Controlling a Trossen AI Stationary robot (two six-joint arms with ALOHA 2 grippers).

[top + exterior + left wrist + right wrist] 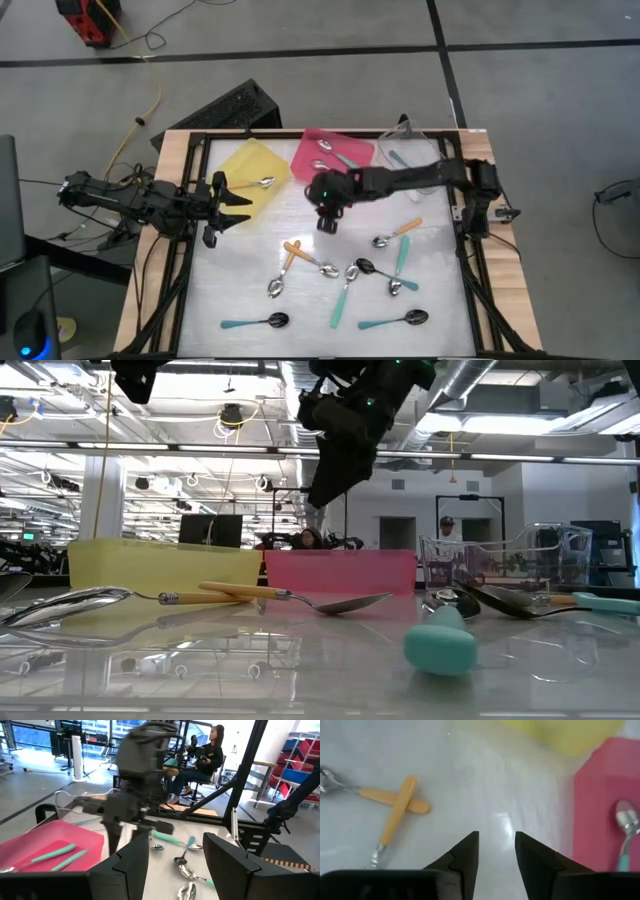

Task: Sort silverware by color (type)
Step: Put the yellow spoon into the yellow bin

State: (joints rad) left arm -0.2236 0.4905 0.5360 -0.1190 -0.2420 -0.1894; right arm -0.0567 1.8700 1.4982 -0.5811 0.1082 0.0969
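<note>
Several spoons lie flat on the white table top: two crossed orange-handled spoons (292, 256) (395, 802), an orange one (398, 233), and teal-handled ones (255, 322) (393, 321) (345, 295). My right gripper (328, 225) (496, 837) hangs over the table's middle, slanting down, open with nothing between its fingers. It is just in front of the pink tray (300, 165), which holds teal spoons (626, 827). My left gripper (240, 200) (175, 840) waits open, held level beside the yellow tray (245, 165), which holds one spoon (265, 182).
A clear tray (415, 140) with a teal spoon stands at the far right. A black frame (470, 270) runs round the table top. A seated person (207, 757) shows in the room beyond. Bare table lies under my right gripper.
</note>
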